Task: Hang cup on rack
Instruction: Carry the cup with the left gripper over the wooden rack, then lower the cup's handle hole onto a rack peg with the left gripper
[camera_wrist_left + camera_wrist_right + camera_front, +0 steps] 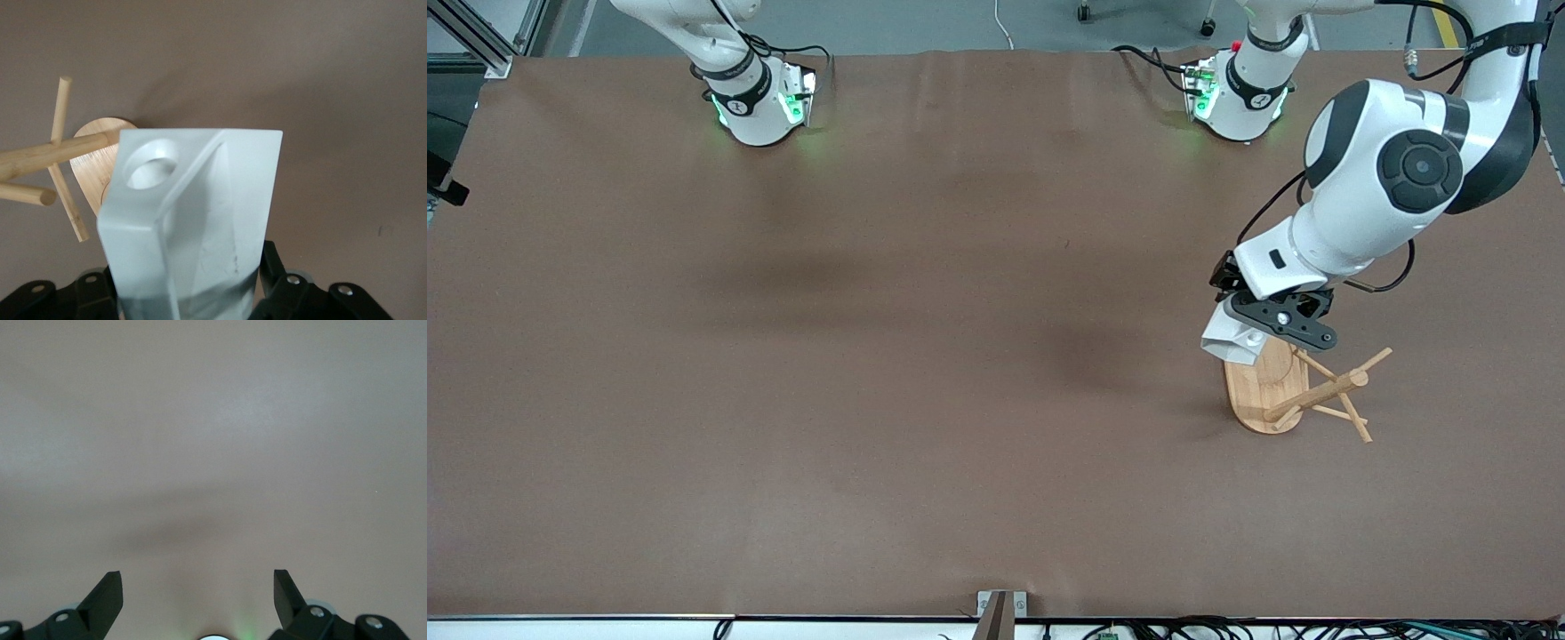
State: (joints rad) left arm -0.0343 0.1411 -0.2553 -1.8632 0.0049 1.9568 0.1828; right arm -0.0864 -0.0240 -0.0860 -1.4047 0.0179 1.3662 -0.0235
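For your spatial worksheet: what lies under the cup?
Under the cup, held by the shut left gripper, lies the rack base's edge and bare table; the covered base part stays hidden.

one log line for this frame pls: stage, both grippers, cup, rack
stage: carrying cup to rack | left gripper: shut on cup, over rack base | right gripper: open, waiting | cup: not yet on a peg

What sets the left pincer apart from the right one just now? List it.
The left pincer is shut on the cup; the right pincer is open and holds nothing. The left pincer hangs over the rack, with the cup's handle hole near the pegs; the right pincer has only bare table below it and waits. Both have black fingers.
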